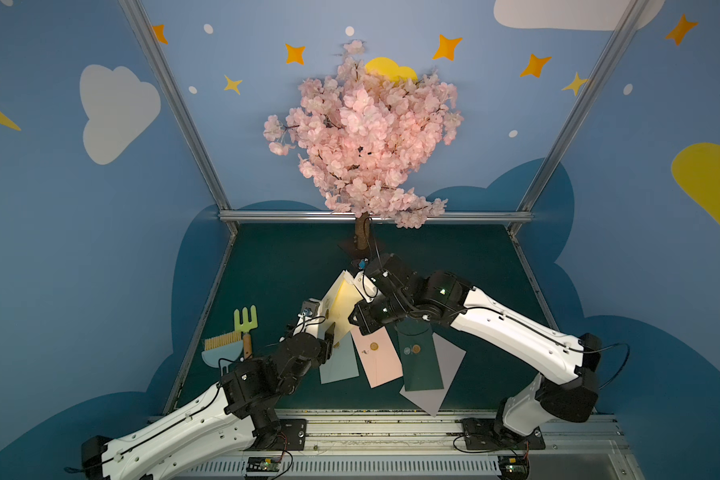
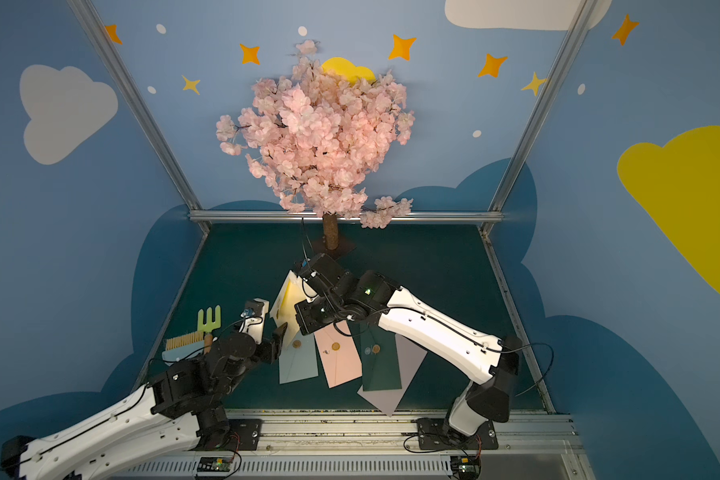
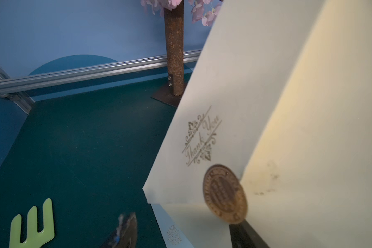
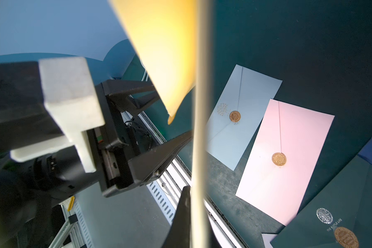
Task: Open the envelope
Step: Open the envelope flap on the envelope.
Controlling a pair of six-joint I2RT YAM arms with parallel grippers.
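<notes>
In both top views, found the cream envelope (image 1: 341, 311) (image 2: 285, 303) held up over the table (image 1: 275, 282), pinched at its right edge by the closed right gripper (image 1: 356, 282). Noted the left gripper (image 1: 329, 330) part open at its near end, clamping nothing.

In the left wrist view, saw the flap (image 3: 309, 128) standing off the body, sticker (image 3: 224, 193) on its tip.

In the right wrist view, saw paper edge-on: judged light, floppy, tearable; advise taking the flap tip. Cannot see inside.

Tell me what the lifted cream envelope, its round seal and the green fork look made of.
Cream envelope: matte paper, thin folded sheets. Seal: probably a brown paper sticker, flat, printed lettering. Green fork: glossy, highlights show; painted metal or plastic, unclear.
</notes>
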